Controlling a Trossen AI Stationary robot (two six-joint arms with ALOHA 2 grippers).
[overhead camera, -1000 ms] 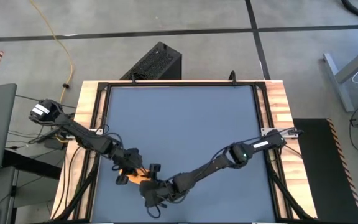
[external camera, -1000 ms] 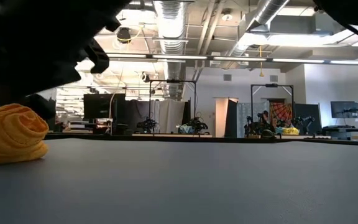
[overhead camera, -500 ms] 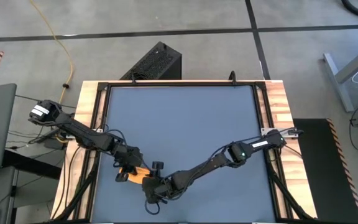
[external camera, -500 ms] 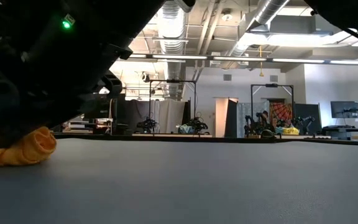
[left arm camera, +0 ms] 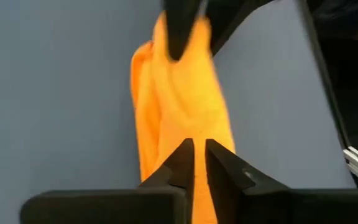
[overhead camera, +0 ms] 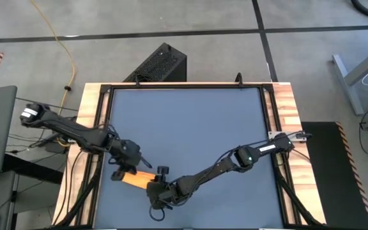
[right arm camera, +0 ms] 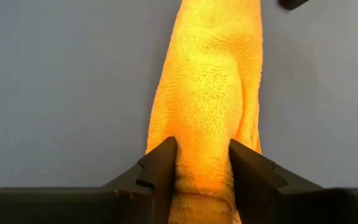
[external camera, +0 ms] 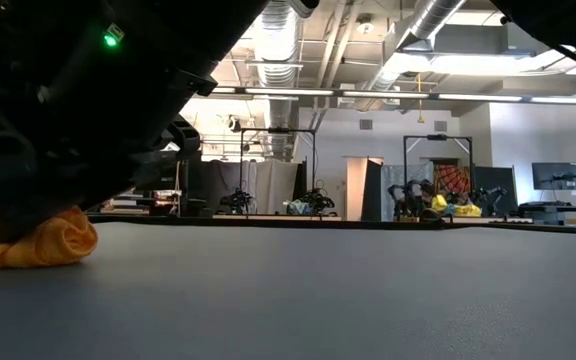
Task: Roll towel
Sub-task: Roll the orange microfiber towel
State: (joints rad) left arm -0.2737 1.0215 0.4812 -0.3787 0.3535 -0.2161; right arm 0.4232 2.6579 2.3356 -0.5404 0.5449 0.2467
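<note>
The yellow towel (overhead camera: 137, 179) lies rolled into a short log on the dark blue tabletop (overhead camera: 190, 121) near its front left. It also shows in the low view (external camera: 56, 240). My right gripper (overhead camera: 159, 189) is shut on the roll's right end (right arm camera: 207, 155). My left gripper (overhead camera: 122, 170) hovers at the roll's left end with its fingers (left arm camera: 194, 158) nearly together over the cloth (left arm camera: 179, 106). I cannot tell whether it touches the cloth. My right gripper pinches the rolled towel's right end (right arm camera: 205, 163) between its two fingers (right arm camera: 164, 168), one on each side of the roll. The fingers slant down from the table's right and lie along the roll. The roll rests on the tabletop.
A black box (overhead camera: 158, 64) stands on the floor behind the table. Wooden rails (overhead camera: 280, 108) border the tabletop. The blue surface stretches free toward the far and right edges.
My left gripper has lifted, uncovering more of the roll. My right gripper has closed in over the roll's right end, now hiding some of the cloth that showed in the low view. The roll has stayed on the table.
</note>
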